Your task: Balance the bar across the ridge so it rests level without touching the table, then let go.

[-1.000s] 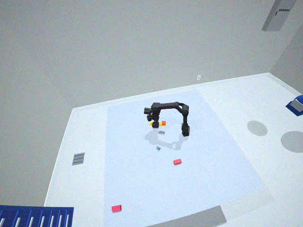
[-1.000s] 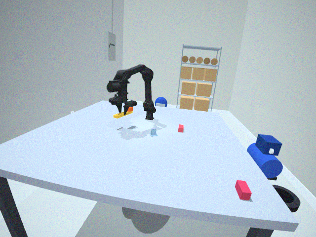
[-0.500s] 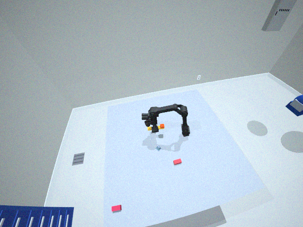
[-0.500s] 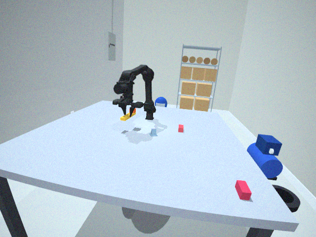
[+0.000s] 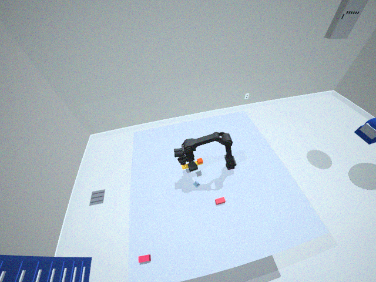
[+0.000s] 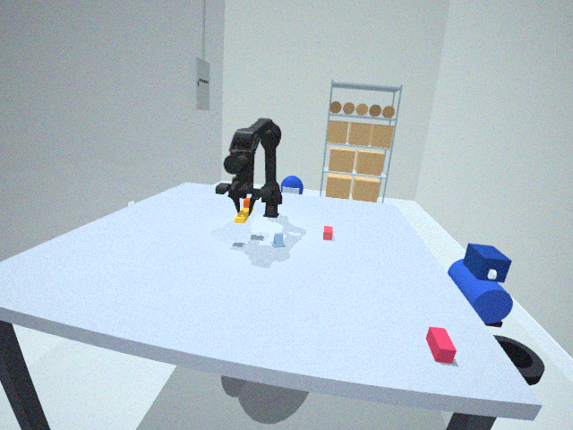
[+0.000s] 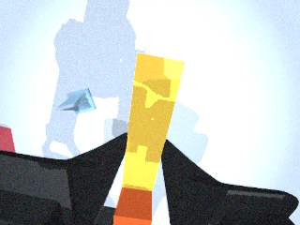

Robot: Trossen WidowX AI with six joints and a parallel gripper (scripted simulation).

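The yellow bar (image 5: pixel 184 166) (image 6: pixel 241 216) (image 7: pixel 152 112) has an orange block (image 5: pixel 200 161) (image 6: pixel 246 202) (image 7: pixel 133 206) at one end. My gripper (image 6: pixel 244 211) (image 7: pixel 145 140) is shut on the bar between its ends and holds it above the table, with its shadow below. The small light-blue ridge (image 5: pixel 196 184) (image 6: pixel 277 240) (image 7: pixel 82 101) stands on the table (image 5: pixel 182 230) (image 6: pixel 184 296), apart from the bar. In the wrist view the ridge lies left of the bar. In the top view the fingertips are hidden by the gripper body.
A red block (image 5: pixel 220 201) (image 6: pixel 328 232) lies beyond the ridge, and its edge shows in the wrist view (image 7: pixel 7 140). Another red block (image 5: pixel 144 258) (image 6: pixel 440 344) lies near a table corner. A shelf rack with boxes and a blue tank stand off the table.
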